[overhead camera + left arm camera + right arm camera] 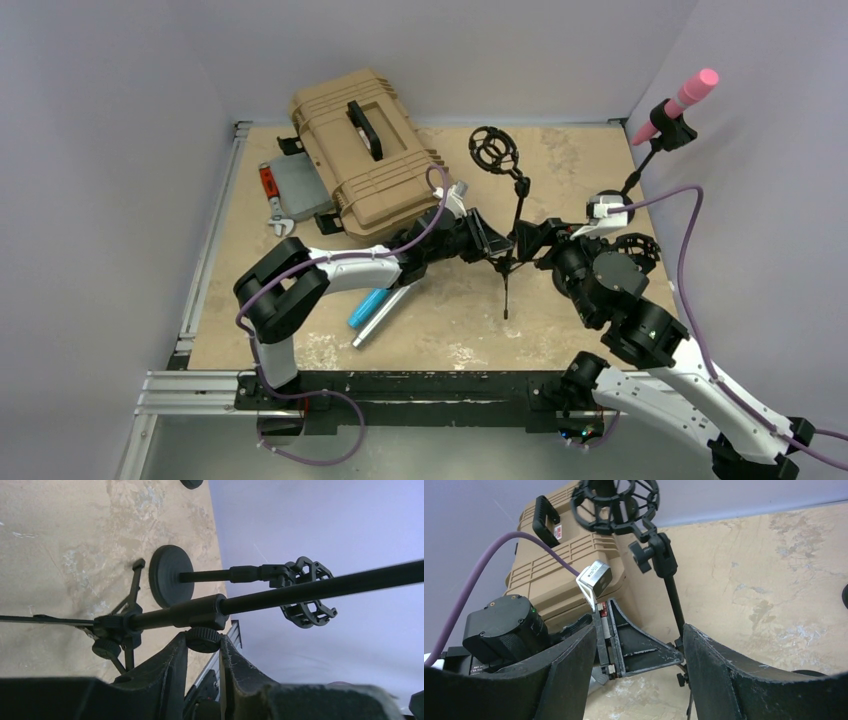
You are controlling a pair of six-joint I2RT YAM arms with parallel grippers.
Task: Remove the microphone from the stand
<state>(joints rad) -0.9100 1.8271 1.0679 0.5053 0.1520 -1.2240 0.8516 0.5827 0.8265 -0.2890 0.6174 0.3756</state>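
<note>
The left gripper [202, 642] pinches a small knob [202, 636] on the tripod stand [517, 215], its jaws nearly closed. The right gripper [639, 630] gapes just short of the pole. The pink microphone [683, 101] sits clipped in a second stand [672, 130] by the right wall. That stand's foot is hard to make out behind the right arm.

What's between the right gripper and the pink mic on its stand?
Nothing visible blocks the pink microphone, clipped high at far right. But the right gripper is open beside the pole of the tripod stand, which the left gripper clamps. It likely has to back off that pole first.
</note>
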